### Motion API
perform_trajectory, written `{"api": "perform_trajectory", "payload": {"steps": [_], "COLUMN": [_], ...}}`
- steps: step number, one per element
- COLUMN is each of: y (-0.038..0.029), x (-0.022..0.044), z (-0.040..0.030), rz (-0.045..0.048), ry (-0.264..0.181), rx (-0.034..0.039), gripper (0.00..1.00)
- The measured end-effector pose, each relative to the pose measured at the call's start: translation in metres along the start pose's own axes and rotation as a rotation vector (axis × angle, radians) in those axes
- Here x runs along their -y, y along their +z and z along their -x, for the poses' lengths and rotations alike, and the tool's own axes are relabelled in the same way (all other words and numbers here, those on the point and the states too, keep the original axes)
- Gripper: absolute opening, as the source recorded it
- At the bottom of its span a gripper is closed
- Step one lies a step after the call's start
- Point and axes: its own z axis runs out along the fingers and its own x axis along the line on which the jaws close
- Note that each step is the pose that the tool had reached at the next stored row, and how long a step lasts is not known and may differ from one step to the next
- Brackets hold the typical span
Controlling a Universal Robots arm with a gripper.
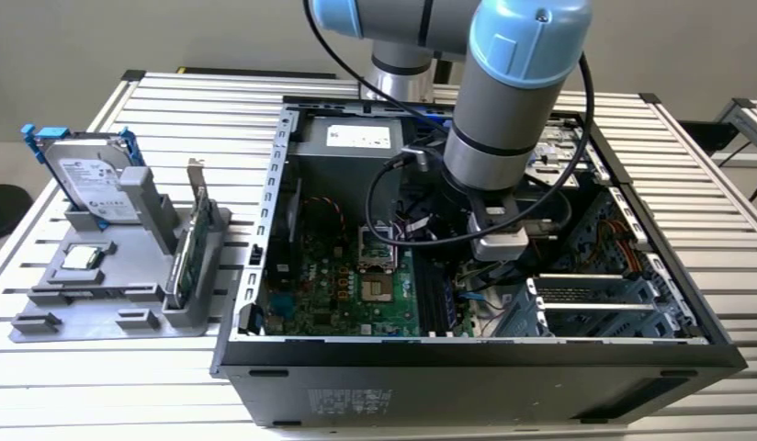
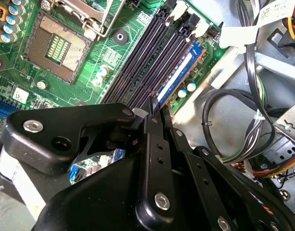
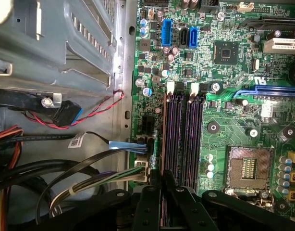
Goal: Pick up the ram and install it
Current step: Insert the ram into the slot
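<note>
Black two-finger gripper (image 2: 153, 105) is pinched almost closed on the thin edge of the ram (image 2: 180, 74), a slim blue circuit-board stick with a pale label. Ahead of the gripper, the stick stands along the outermost of the dark memory slots (image 2: 143, 57) on the green motherboard (image 2: 106, 62). Beyond those slots, off to the gripper's side, lies the square silver processor socket (image 2: 56, 47).
</note>
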Motion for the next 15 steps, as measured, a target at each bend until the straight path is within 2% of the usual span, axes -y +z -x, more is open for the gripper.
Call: {"api": "perform_trajectory", "payload": {"steps": [15], "y": [0.0019], "x": [0.0], "z": [0.0004], "rz": [0.0], "ry": [-0.011], "rx": [0.0001], "gripper": [0.0]}}
